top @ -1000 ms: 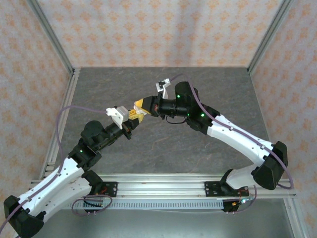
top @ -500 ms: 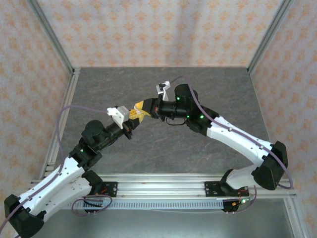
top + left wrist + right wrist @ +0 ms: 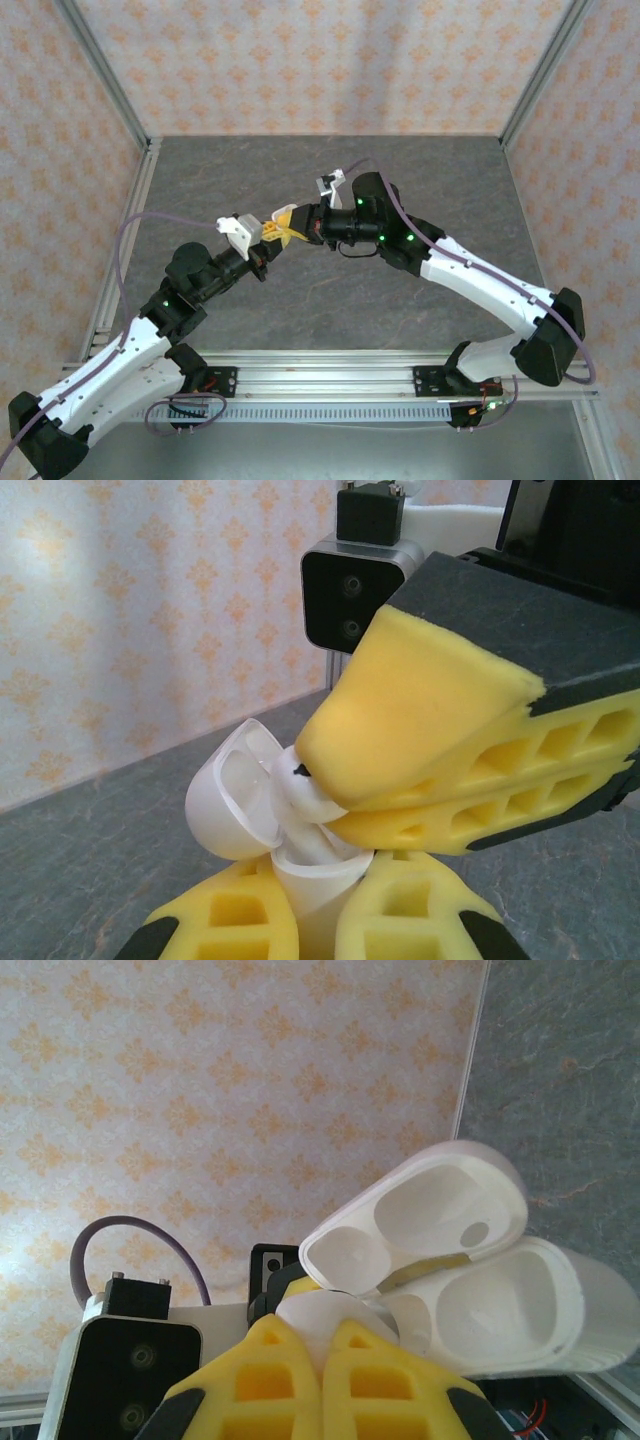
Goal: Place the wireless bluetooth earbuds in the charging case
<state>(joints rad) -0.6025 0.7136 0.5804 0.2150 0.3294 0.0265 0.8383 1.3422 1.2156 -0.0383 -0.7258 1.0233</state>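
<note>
My left gripper (image 3: 325,875) is shut on the white charging case (image 3: 318,895) and holds it upright above the table, its lid (image 3: 232,802) hinged open to the left. My right gripper (image 3: 322,785) comes in from the right, shut on a small white earbud (image 3: 300,788) whose stem dips into the case's mouth. In the right wrist view the yellow fingers (image 3: 270,1360) pinch the earbud (image 3: 325,1310) just in front of the open case (image 3: 520,1310), whose two hollow wells show. From above, both grippers meet over the table's middle: left (image 3: 268,236), right (image 3: 287,222).
The grey stone-patterned table (image 3: 400,160) is walled by orange-patterned panels and aluminium posts (image 3: 100,70). The right wrist's camera block (image 3: 360,600) hangs close above the case; the left wrist's camera (image 3: 130,1370) and its purple cable (image 3: 130,1235) sit just behind it.
My right gripper has edged down with the earbud, closer onto the case held by the left gripper. The left arm has barely moved.
</note>
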